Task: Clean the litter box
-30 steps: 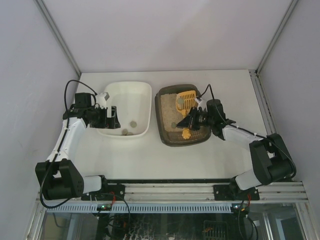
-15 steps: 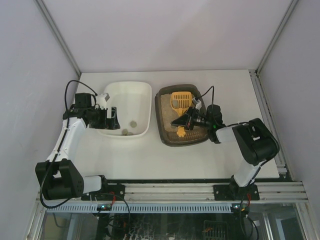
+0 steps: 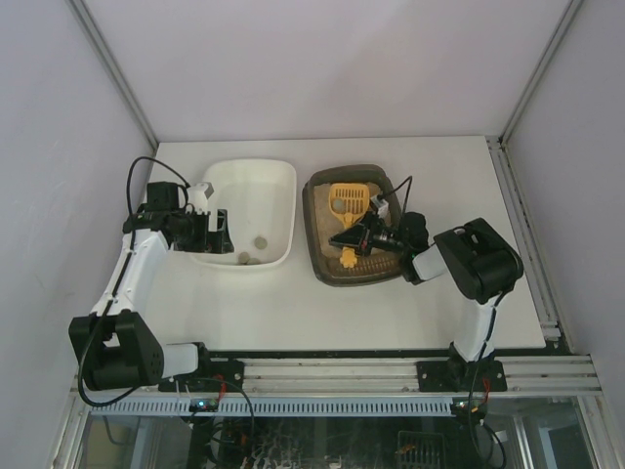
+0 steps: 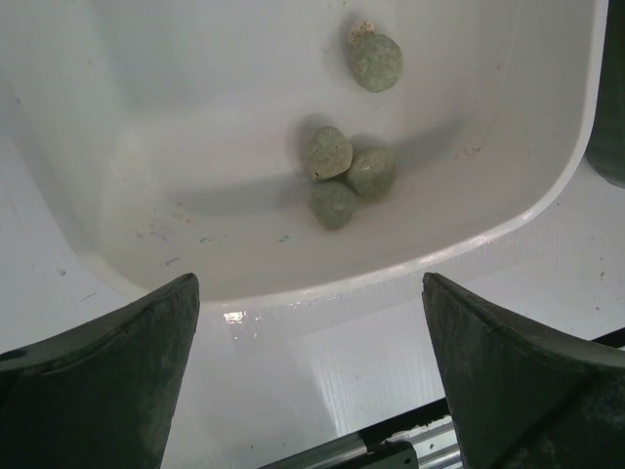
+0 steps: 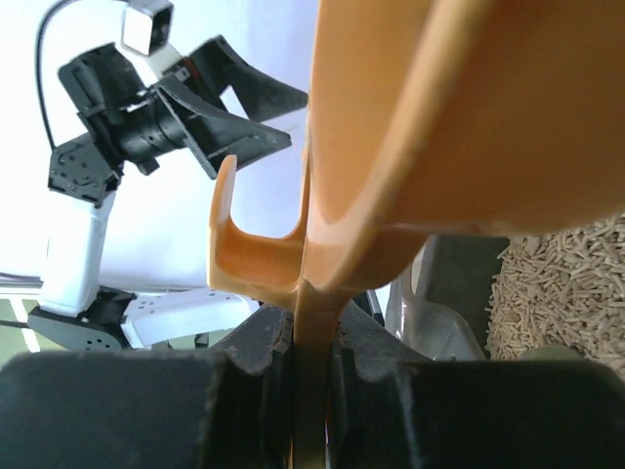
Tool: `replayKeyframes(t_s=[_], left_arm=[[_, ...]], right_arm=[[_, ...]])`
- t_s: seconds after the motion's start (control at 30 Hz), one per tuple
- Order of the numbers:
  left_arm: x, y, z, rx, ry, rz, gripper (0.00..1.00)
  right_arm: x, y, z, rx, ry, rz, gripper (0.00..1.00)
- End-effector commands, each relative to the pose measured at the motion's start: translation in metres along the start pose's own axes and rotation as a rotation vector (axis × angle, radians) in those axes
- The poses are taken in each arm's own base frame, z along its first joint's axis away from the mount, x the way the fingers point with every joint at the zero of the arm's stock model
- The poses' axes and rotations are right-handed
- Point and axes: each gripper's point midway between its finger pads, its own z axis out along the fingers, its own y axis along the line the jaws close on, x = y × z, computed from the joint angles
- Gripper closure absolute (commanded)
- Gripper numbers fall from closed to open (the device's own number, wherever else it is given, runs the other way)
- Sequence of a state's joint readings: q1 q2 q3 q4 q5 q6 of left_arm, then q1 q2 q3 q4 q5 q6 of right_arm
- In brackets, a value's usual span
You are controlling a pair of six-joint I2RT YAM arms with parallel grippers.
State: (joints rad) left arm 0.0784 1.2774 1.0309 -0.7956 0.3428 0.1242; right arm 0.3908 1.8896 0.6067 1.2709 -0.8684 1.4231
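In the top view, the litter box (image 3: 314, 249) sits on the right half of the table (image 3: 439, 176), directly below the right gripper (image 3: 352, 240). Its jaws clamp the yellow scoop (image 3: 348, 200), whose long axis runs from the jaws toward the far wall. In the left wrist view, the left gripper (image 4: 308, 283) hangs with jaws wide apart and empty at the near rim of the white tray (image 4: 195, 147). The right wrist view shows the jaws closed on the scoop handle (image 5: 311, 342), with litter (image 5: 562, 283) to the right.
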Motion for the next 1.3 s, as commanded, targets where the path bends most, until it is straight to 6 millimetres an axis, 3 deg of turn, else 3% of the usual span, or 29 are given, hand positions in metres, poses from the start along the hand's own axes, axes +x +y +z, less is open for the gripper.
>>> replayKeyframes(t_s=[0.0, 0.13, 0.2, 0.27, 0.3, 0.43, 0.47, 0.6, 0.7, 0.77, 0.87, 0.9, 1.0, 1.07, 1.13, 1.2, 1.27], left_arm=[[-0.015, 0.001, -0.005, -0.011, -0.031, 0.036, 0.0], [-0.014, 0.0, -0.005, -0.006, -0.029, 0.036, 0.0], [-0.014, 0.0, -0.004, -0.006, -0.028, 0.035, 0.0], [-0.014, 0.0, -0.004, -0.007, -0.025, 0.037, 0.0], [-0.014, 0.0, -0.004, -0.006, -0.026, 0.037, 0.0], [-0.013, -0.001, -0.005, -0.001, -0.028, 0.038, 0.0], [-0.013, -0.002, -0.004, 0.001, -0.027, 0.037, 0.0], [-0.014, -0.002, -0.004, 0.0, -0.025, 0.04, 0.0], [-0.013, -0.003, -0.004, 0.002, -0.025, 0.042, 0.0], [-0.013, -0.003, -0.004, 0.004, -0.025, 0.044, 0.0], [-0.013, -0.003, -0.004, -0.001, -0.026, 0.048, 0.0], [-0.014, -0.002, -0.005, -0.005, -0.028, 0.05, 0.0], [-0.015, -0.002, -0.006, -0.009, -0.041, 0.053, 0.0], [-0.015, -0.003, -0.006, -0.006, -0.039, 0.053, 0.0], [-0.016, -0.004, -0.008, -0.001, -0.038, 0.056, 0.0], [-0.015, -0.005, -0.009, 0.007, -0.04, 0.062, 0.0], [-0.015, -0.007, -0.008, 0.015, -0.04, 0.066, 0.0]], right_arm=[[0.015, 0.007, 0.02, 0.011, 0.073, -0.088, 1.0], [-0.019, 0.016, -0.006, -0.04, -0.067, -0.06, 1.0], [-0.013, 0.008, -0.001, -0.015, -0.033, -0.056, 1.0], [0.009, -0.002, 0.012, 0.045, 0.059, -0.057, 1.0], [0.01, 0.001, 0.012, 0.043, 0.072, -0.068, 1.0], [-0.027, 0.01, -0.019, -0.007, -0.083, -0.04, 1.0], [-0.027, 0.008, -0.018, 0.005, -0.082, -0.031, 1.0], [0.01, -0.001, 0.012, 0.12, 0.091, -0.102, 1.0], [-0.02, 0.012, -0.009, 0.033, -0.036, -0.063, 1.0], [-0.029, 0.011, -0.015, 0.016, -0.077, -0.034, 1.0], [-0.004, 0.008, 0.002, 0.078, 0.037, -0.092, 1.0], [0.0, 0.018, 0.004, 0.054, 0.055, -0.098, 1.0], [-0.012, 0.074, -0.006, -0.118, 0.022, -0.181, 1.0], [-0.013, 0.088, -0.019, -0.185, 0.002, -0.231, 1.0], [-0.011, 0.082, -0.025, -0.212, 0.008, -0.202, 1.0], [0.005, 0.068, -0.02, -0.197, 0.076, -0.178, 1.0], [0.02, 0.068, -0.015, -0.206, 0.125, -0.193, 1.0]])
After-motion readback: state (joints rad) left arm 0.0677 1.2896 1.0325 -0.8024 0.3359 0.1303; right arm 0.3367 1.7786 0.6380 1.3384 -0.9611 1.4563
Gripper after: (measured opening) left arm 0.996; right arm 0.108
